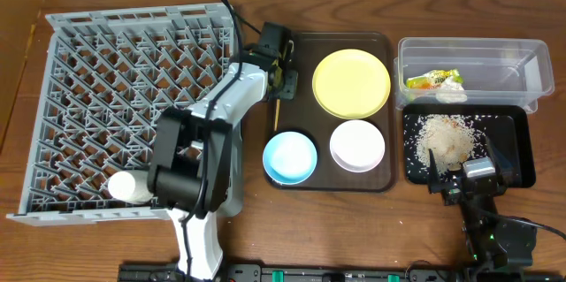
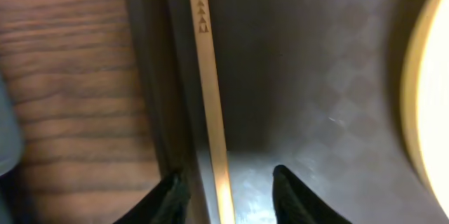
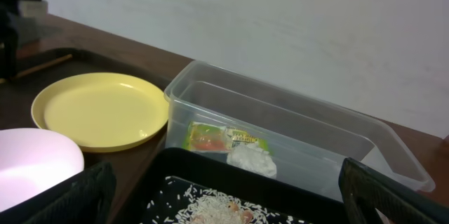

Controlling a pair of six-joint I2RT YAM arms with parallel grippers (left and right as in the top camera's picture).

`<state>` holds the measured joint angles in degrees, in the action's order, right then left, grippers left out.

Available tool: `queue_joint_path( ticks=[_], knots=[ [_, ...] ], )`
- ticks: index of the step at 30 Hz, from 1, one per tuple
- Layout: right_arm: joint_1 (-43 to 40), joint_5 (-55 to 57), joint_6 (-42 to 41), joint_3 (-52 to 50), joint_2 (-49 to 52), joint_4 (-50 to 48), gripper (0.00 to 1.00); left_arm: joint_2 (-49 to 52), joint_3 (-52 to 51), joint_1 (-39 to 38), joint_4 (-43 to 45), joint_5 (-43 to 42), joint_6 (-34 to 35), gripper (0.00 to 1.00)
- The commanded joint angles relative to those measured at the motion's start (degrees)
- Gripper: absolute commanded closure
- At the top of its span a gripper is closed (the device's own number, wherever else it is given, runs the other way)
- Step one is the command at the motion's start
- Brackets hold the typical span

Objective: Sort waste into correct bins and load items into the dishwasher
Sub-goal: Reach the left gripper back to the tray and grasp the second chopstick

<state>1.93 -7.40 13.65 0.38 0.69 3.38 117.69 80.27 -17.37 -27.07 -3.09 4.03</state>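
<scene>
Dish loading is the step in hand, since the waste lies in the clear tub [image 1: 531, 48] and black tray [image 1: 515, 165]. Left tool [image 2: 230, 192] hangs with jaws spread, straddling a chopstick [image 2: 209, 90] at the left edge of the brown serving tray [image 2: 316, 112], not yet pinched. Right tool [image 3: 226, 194] rests spread by the black tray. Next move calls for closing squarely on the thin stick, then carrying it to the grey rack [image 1: 115, 79].

Dark wood-grain table [image 1: 478, 8] w/ plain white wall [image 3: 280, 27] behind, soft even light.
</scene>
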Motion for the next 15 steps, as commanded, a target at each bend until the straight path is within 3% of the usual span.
queue_joint_path(
  ticks=[1,5,9,15],
  knots=[
    [-0.5,0.3,-0.8,-0.1,-0.3,0.3,0.01,2.4,0.4,0.1,0.7,-1.8,-0.7,0.63],
    [-0.5,0.3,-0.8,-0.1,-0.3,0.3,0.01,3.8,0.4,0.1,0.9,-2.3,-0.6,0.70],
    [-0.5,0.3,-0.8,-0.1,-0.3,0.3,0.01,3.9,0.4,0.1,0.5,-2.8,1.0,0.92],
    [-0.5,0.3,-0.8,-0.1,-0.3,0.3,0.01,-0.5,0.8,0.2,-0.5,-7.7,1.6,0.92]
  ],
)
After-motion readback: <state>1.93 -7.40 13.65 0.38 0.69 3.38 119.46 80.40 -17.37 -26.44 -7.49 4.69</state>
